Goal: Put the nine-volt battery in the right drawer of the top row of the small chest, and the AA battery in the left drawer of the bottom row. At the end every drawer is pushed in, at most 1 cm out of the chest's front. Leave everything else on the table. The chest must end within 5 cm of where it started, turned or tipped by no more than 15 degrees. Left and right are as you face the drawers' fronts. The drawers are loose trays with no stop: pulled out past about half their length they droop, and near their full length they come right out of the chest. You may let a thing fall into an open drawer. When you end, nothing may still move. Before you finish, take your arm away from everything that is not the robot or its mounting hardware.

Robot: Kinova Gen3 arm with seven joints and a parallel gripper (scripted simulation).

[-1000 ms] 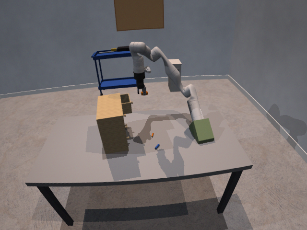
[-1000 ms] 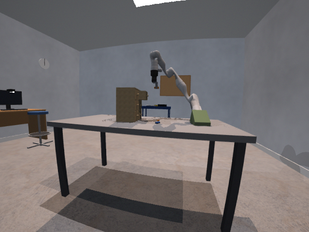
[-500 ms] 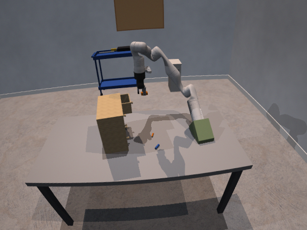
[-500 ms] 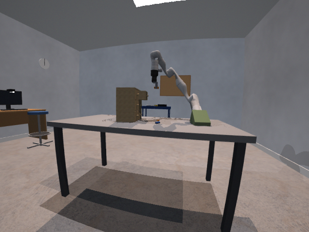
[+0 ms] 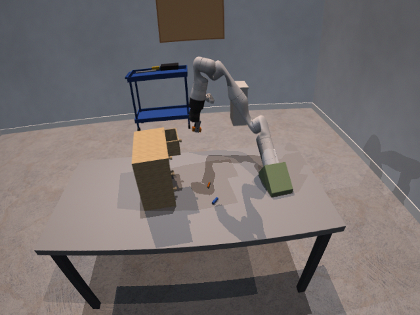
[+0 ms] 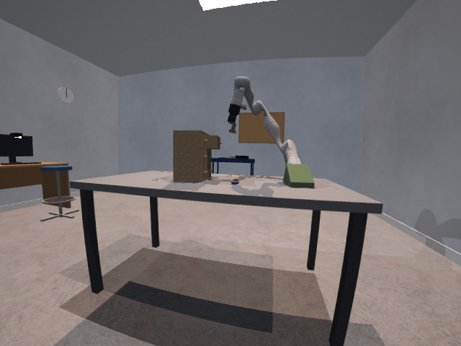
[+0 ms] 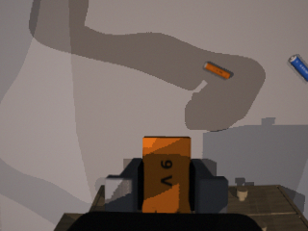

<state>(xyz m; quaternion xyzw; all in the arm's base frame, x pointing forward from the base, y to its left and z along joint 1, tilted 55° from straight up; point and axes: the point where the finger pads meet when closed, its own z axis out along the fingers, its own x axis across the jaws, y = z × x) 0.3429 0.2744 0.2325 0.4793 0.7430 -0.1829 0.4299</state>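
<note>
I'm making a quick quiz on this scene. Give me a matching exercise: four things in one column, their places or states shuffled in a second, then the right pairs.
1. nine-volt battery
2. orange AAA battery
3. top-row drawer
4. green block

A. pulled out of the chest
B. lying on the table beside a blue battery
C. under the arm's lower end
D. gripped in the hand, up in the air

Pairs: 1-D, 2-B, 3-A, 4-C

The orange 9V battery (image 7: 166,175) is held high beside the chest's (image 5: 151,163) open top drawer (image 5: 172,140); the orange AAA (image 5: 208,184) lies mid-tabletop.
</note>
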